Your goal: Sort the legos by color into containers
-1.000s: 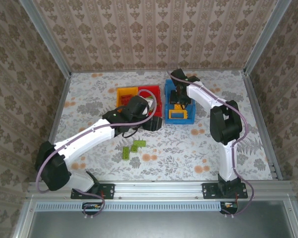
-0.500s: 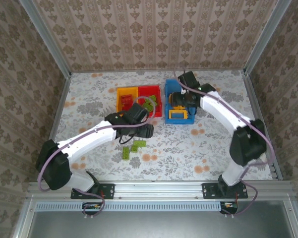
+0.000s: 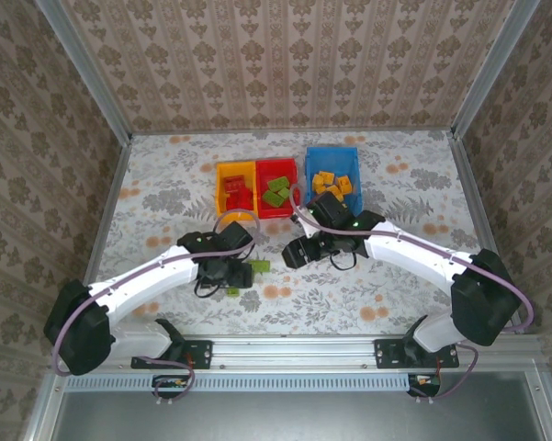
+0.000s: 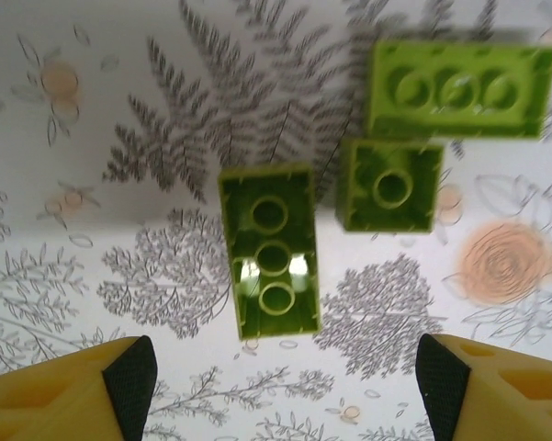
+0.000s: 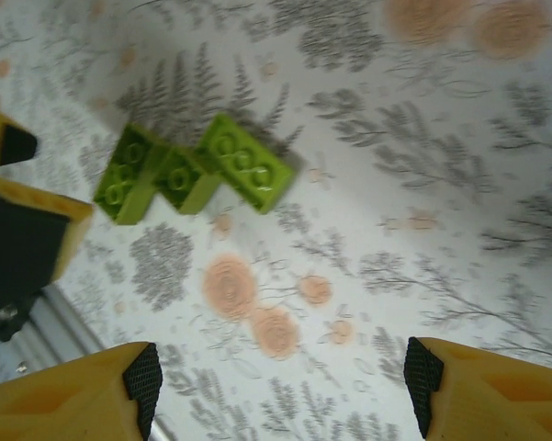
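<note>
Three green legos lie on the floral table. In the left wrist view an upturned long one (image 4: 272,262) lies just ahead of my open left gripper (image 4: 285,390), with a small square one (image 4: 390,186) and another long one (image 4: 459,87) beyond. From above, my left gripper (image 3: 235,275) hovers over these green bricks (image 3: 260,266). My right gripper (image 3: 297,253) stands open just right of them and sees the same green bricks (image 5: 248,161) ahead. At the back stand the yellow bin (image 3: 222,170) with red bricks, the red bin (image 3: 280,163) with green bricks and the blue bin (image 3: 331,150) with orange-yellow bricks.
A finger of the left gripper (image 5: 18,241) shows at the left edge of the right wrist view, close to the green bricks. Metal rails and patterned walls bound the table on all sides.
The right arm swung from over the blue bin to above the table's middle, its jaws opening. The left arm drew back from the red bin to above the green bricks.
</note>
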`<action>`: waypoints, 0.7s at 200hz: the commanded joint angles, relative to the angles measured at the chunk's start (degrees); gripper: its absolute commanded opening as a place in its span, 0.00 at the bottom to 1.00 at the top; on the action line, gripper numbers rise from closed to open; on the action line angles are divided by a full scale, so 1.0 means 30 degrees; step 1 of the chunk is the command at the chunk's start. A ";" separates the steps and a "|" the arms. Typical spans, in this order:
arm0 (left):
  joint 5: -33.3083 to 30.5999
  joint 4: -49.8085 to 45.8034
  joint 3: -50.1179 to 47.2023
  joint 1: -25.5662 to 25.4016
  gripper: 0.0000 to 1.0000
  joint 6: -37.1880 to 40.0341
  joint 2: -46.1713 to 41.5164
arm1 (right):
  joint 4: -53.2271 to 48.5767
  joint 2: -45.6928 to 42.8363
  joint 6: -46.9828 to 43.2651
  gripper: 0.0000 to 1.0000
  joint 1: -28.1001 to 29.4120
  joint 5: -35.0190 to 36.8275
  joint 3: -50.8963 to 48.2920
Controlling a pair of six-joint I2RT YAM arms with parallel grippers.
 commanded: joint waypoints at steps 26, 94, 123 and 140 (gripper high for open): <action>0.1019 0.0529 -0.1342 -0.0119 0.76 -0.0977 0.0308 | 0.1003 -0.0491 0.0365 0.74 0.0584 -0.2414 -0.0805; 0.0916 0.2576 -0.1289 0.0412 0.64 0.0950 0.3323 | 0.2764 -0.1169 0.0974 0.73 0.0869 -0.5200 -0.1533; 0.0807 0.3135 -0.1274 0.0752 0.51 0.1537 0.3996 | 0.3724 -0.1233 0.1781 0.73 0.0881 -0.5375 -0.1927; 0.0768 0.3490 -0.1278 0.0774 0.41 0.1804 0.4233 | 0.3788 -0.1226 0.1968 0.72 0.0875 -0.5292 -0.1898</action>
